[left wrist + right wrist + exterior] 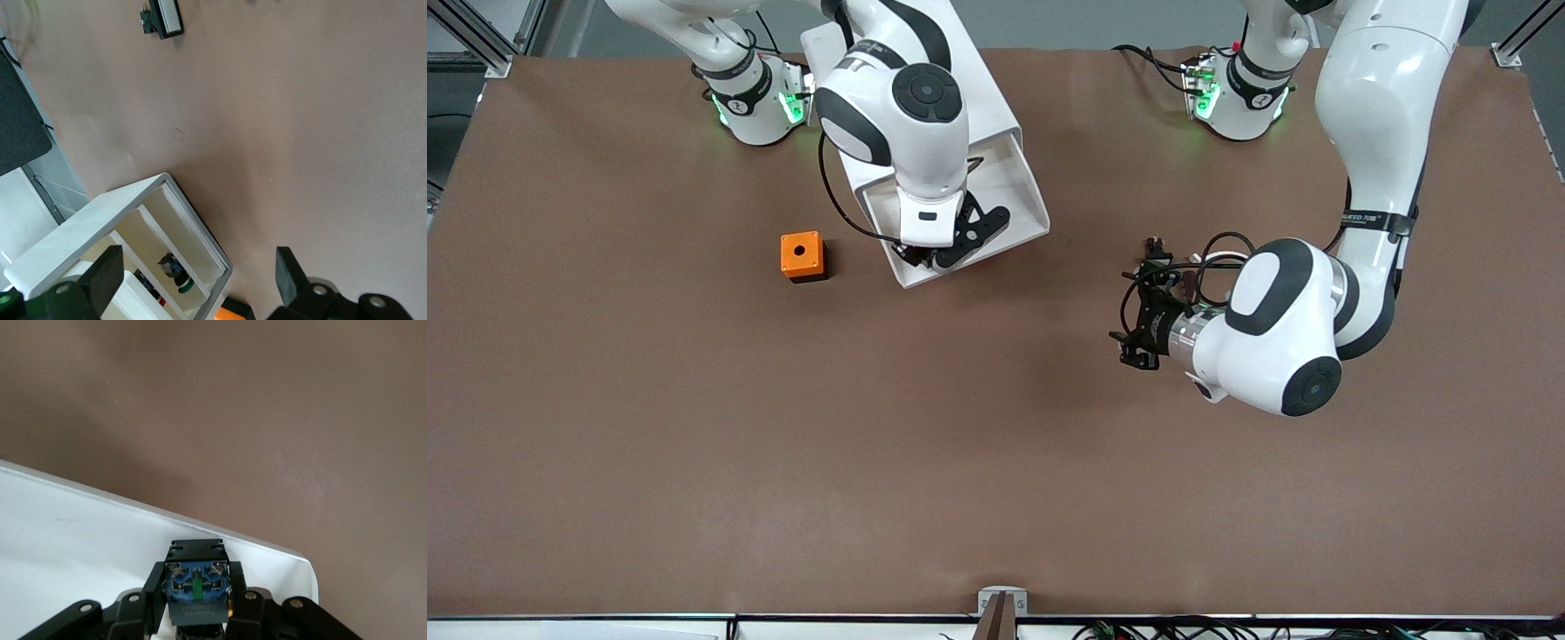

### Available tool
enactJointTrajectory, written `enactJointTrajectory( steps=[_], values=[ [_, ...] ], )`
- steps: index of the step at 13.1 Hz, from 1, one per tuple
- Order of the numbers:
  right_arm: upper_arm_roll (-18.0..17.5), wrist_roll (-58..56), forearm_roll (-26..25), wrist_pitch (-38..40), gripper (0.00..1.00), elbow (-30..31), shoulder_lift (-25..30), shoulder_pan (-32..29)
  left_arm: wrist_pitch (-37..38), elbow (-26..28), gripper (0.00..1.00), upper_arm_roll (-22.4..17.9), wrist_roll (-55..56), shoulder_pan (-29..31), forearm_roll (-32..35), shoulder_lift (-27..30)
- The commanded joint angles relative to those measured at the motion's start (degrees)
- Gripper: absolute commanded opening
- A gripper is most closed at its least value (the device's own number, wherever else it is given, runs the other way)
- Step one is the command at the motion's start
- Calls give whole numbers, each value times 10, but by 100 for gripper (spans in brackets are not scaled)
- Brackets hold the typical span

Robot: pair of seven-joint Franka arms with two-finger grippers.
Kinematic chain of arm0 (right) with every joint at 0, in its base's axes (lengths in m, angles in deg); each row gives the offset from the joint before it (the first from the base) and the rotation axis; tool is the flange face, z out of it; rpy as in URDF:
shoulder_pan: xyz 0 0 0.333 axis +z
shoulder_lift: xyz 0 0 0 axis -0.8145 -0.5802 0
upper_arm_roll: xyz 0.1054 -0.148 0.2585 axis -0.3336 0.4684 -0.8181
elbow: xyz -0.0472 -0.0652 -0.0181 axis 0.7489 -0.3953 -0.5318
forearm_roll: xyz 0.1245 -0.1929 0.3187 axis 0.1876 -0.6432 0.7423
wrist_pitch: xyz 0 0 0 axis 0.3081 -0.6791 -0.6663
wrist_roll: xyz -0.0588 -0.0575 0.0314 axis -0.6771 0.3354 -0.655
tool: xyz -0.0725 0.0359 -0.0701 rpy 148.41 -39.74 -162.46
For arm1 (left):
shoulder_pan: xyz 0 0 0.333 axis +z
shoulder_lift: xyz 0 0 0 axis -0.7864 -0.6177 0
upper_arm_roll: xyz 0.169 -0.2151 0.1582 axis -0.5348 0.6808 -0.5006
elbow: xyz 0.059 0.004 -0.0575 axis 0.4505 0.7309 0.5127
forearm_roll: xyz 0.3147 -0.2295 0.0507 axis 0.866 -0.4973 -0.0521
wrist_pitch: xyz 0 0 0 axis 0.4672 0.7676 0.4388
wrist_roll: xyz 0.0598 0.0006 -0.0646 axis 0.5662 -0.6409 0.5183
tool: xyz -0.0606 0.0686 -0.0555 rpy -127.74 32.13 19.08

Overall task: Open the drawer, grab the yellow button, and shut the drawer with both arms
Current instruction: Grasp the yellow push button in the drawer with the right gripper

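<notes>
The drawer [1028,197] stands pulled out of the white cabinet [989,105]. My right gripper [925,258] reaches down into the drawer's end nearest the front camera. In the right wrist view this gripper [198,615] is shut on the button [197,583]. The button's blue base and black body show between the fingers, with a sliver of orange-yellow at one side. The drawer's white floor [73,540] lies under it. My left gripper [1141,313] hangs open and empty over bare table toward the left arm's end. In the left wrist view its jaws [197,280] face the cabinet's lower drawers [160,220].
An orange cube with a black hole [802,256] sits on the table beside the drawer, toward the right arm's end. The lower drawers hold a green-capped button [177,273] and a red-tipped item [155,296]. A black button with a white face [164,17] lies on the mat.
</notes>
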Motion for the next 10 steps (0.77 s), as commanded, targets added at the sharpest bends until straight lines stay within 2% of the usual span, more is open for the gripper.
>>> enactJointTrajectory(
  steps=[1, 3, 5, 7, 10],
  values=[
    [-15, 9, -5, 0, 10, 0, 5, -9, 3, 8, 100, 3, -33, 0, 24, 24],
    [-28, 27, -2, 8, 6, -22, 7, -13, 3, 8, 100, 3, -50, 1, 25, 25],
    [-30, 35, 11, 63, 6, -65, 6, -19, 3, 8, 99, 5, -54, -6, 60, 30],
    [-31, 38, 19, 99, 6, -96, 6, -57, 3, 8, 99, 14, -55, -12, 97, 33],
    [-27, 41, 18, 96, 6, -111, 5, -128, 0, 7, 99, 26, -59, -12, 103, 34]
  ],
)
